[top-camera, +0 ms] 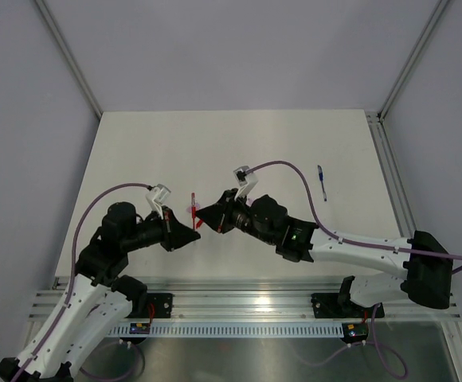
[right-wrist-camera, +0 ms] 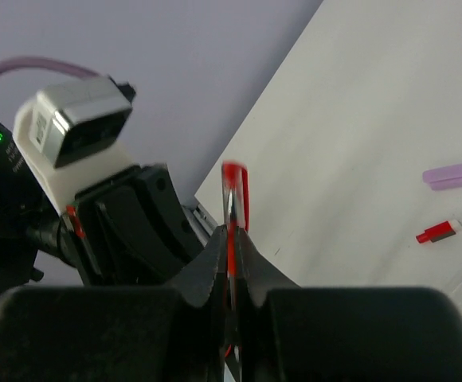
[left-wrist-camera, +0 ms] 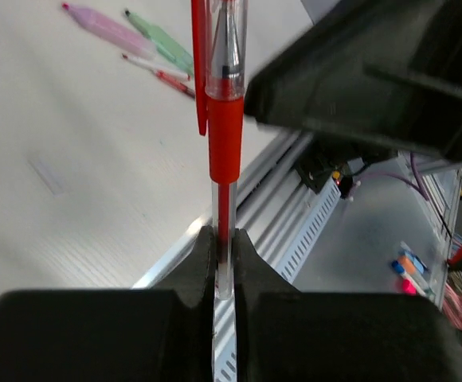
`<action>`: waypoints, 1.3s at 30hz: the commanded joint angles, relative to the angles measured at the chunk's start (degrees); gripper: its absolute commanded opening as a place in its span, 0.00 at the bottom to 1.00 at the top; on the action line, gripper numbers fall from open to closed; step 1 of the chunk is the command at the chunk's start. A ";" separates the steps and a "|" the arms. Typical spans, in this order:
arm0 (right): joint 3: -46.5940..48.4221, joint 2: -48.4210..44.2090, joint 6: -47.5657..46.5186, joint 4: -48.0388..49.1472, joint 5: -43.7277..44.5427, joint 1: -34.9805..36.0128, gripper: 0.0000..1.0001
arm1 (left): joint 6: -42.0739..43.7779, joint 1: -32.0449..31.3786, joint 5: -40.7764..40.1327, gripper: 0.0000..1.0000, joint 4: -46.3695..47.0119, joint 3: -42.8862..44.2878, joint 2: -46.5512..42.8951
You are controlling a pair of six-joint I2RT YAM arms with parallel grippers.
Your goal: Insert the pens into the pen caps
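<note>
Left wrist, red pen (left-wrist-camera: 225, 143) in left gripper (left-wrist-camera: 224, 239)

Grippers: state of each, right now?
Left gripper: closed, holding the red pen by its clear barrel.
Right gripper: closed on nothing, next to that pen.

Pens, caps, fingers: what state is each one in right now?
red pen, red cap on it, held above the table
left fingers, shut on red pen
right fingers, shut on nothing
blue pen, lying flat
pink pen, lying flat
purple cap, lying loose
</note>
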 commanded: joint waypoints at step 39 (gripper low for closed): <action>14.03 3.29 -7.76 -17.07 -4.92 -3.50 0.00 | 0.59 1.00 -4.56 0.49 9.21 -1.15 -6.51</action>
